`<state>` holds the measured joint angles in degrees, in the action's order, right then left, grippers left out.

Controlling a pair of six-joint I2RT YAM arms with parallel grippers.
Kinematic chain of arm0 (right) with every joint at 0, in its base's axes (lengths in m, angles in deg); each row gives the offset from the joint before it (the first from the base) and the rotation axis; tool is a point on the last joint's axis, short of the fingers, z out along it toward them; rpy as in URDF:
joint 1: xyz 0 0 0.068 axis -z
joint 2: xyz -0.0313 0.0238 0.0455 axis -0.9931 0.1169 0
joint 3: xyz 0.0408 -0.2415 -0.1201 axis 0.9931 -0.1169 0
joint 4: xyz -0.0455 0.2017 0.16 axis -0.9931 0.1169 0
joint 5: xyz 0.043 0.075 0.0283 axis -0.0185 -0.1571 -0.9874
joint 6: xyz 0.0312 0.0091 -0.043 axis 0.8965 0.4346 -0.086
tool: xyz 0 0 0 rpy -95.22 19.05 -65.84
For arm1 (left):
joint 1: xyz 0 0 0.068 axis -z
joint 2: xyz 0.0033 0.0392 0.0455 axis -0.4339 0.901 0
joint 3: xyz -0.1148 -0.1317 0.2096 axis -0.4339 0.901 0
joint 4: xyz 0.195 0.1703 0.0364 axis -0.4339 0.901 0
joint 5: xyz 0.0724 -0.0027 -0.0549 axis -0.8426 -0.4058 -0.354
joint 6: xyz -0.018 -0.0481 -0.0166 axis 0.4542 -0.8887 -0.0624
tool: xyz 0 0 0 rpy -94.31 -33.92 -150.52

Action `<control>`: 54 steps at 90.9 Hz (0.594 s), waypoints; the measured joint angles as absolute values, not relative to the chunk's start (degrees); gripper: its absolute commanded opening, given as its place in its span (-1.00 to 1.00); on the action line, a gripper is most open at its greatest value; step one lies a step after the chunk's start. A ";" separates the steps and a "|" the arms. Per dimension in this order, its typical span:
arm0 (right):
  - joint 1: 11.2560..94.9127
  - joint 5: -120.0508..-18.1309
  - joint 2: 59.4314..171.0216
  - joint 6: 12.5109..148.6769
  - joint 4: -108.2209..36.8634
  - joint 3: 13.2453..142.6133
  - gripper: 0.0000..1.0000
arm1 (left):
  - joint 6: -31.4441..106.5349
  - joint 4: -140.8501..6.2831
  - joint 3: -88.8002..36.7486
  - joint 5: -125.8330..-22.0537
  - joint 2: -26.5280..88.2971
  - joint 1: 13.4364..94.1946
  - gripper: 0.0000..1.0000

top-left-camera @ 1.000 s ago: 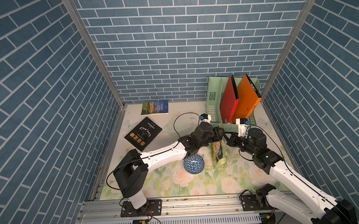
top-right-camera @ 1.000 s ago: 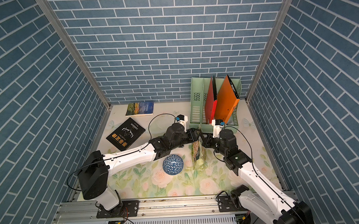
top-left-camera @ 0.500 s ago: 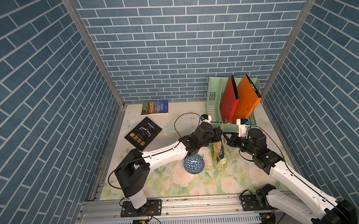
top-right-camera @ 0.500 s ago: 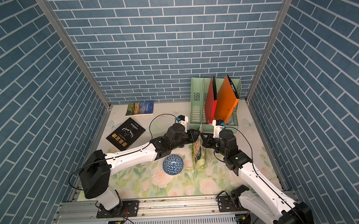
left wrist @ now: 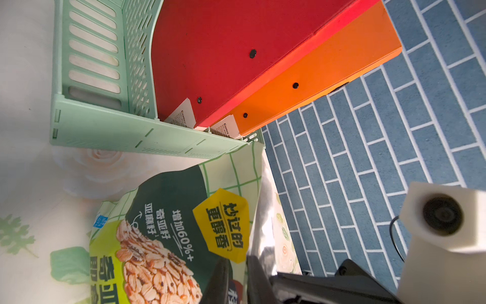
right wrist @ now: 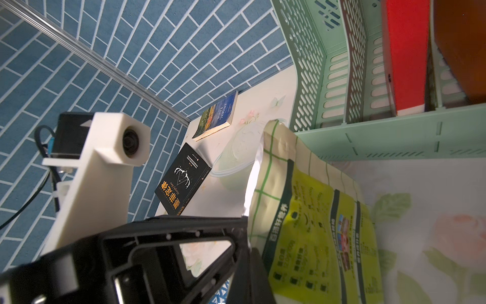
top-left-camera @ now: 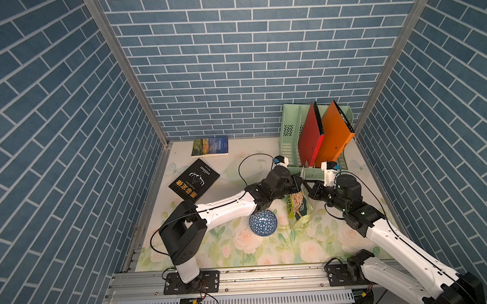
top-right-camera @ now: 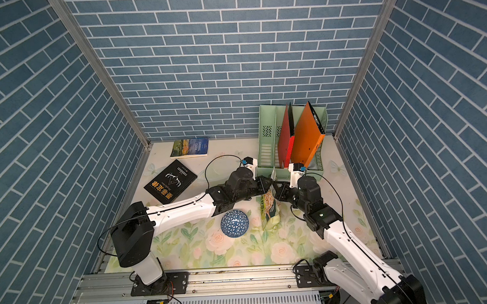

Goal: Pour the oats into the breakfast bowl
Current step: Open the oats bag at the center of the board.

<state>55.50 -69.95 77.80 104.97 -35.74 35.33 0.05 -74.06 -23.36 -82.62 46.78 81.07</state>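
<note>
We are thinking the oats bag (top-left-camera: 299, 209) is light, soft and slippery; left jaws and right jaws are both pinching its thin top edges, mid-frame.

Black book (top-left-camera: 194, 180) and blue book (top-left-camera: 210, 146) lie flat; green rack (top-left-camera: 288, 129) holds red folder (top-left-camera: 310, 138), orange folder (top-left-camera: 334, 136).

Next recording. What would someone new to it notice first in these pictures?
The two arms meet mid-table over a standing oat bag, the left claw and right claw each pinched shut on its top edge. Just beside the bag, on the left arm's side, sits a blue-and-white bowl on the flowered mat. At the back right, a red folder and an orange folder lean in a pale green rack.
</note>
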 measured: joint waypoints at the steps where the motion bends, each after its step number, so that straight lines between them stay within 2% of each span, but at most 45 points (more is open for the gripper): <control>1: 55.50 -69.98 77.80 104.97 -35.72 35.33 -1.00 | 0.20 -74.11 -23.38 -82.62 46.81 81.07 -0.82; 5: 55.50 -69.95 77.78 104.97 -35.57 35.33 -1.00 | 0.16 -74.35 -23.44 -82.21 46.83 81.07 -1.00; 20: 55.47 -67.68 77.30 104.36 -33.12 36.20 -1.00 | 0.11 -73.76 -24.67 -81.90 47.33 81.07 -1.00; 54: 55.17 -50.39 78.94 96.01 -18.83 42.72 -1.00 | 5.23 -65.50 -26.85 -86.23 45.80 81.09 -1.00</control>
